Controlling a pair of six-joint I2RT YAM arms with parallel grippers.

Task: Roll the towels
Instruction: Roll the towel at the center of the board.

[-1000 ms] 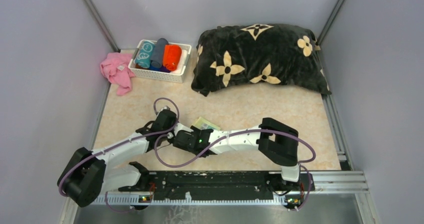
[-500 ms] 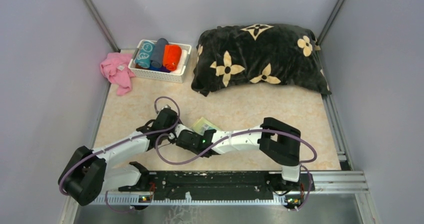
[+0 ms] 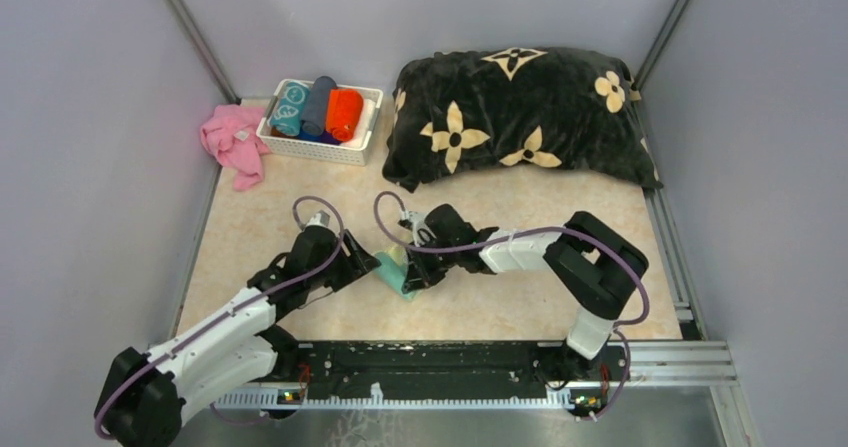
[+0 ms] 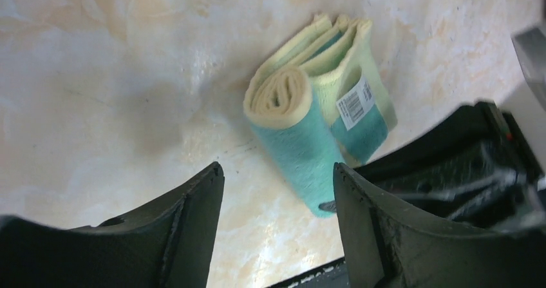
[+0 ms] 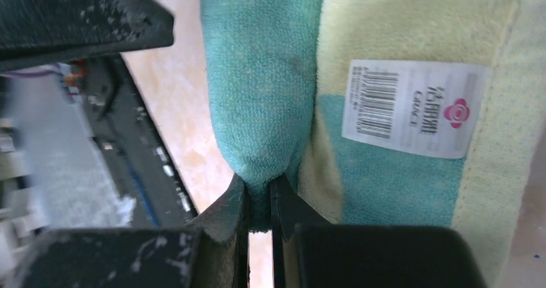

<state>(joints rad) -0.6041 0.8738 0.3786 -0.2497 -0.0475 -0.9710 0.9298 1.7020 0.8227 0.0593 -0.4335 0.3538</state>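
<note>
Low in the centre of the overhead view, on the marbled table (image 3: 480, 307), lies the pale yellow and teal towel (image 3: 393, 267), partly rolled with its free layers fanned out. It looks light, soft and limp, and would likely unwind unless gripped on the roll itself. The right gripper (image 5: 259, 201) pinches the roll's teal end between closed fingers. The left gripper (image 4: 278, 175) hovers just beside it, fingers spread, holding nothing. The two arms crowd each other. At upper left a white basket (image 3: 352, 153) holds rolled towels (image 3: 344, 114), with a pink cloth (image 3: 232, 145) beside it. The black cushion (image 3: 520, 117) sits well apart.
</note>
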